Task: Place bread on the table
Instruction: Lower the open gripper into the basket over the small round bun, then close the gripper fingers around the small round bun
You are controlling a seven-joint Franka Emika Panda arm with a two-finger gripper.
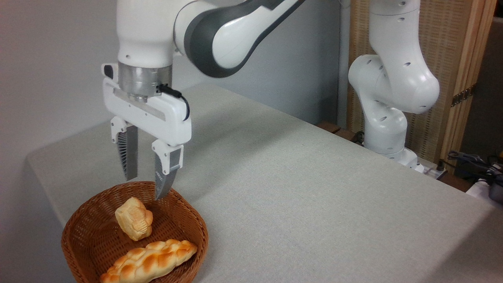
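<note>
basket (74,236): brown wicker, near-left corner of the worktop; its near rim is cut off by the bottom edge of the frame.
roll (134,218): the task's bread. Lies inside the basket, toward its far side, leaning on the inner wall. Not yet on the worktop.
loaf (149,261): longer braided piece, also in the basket, nearer the camera than the roll; long axis runs from near-left up to the right. Its left end sits at the frame edge. A narrow gap shows between loaf and roll.
claw (146,186): fingers spread, nothing between them. Pointing down at a slight tilt, tips at about rim height over the far edge of the basket.
key relation: roll lies below the claw and slightly left and nearer than the gap between the fingers; judged, the claw needs a short shift toward the near-left, then a descent.
roll axis: runs roughly far-left to near-right, tilted; the fingers' opening line runs left to right, so a grasp across the narrow side looks plausible, not certain.
worktop (314,188): grey-green cloth, broad bare area to the right of the basket for placing.
hard to tell: true height of the fingertips above the roll, single view gives no depth; underside of the roll hidden by the basket wall.
</note>
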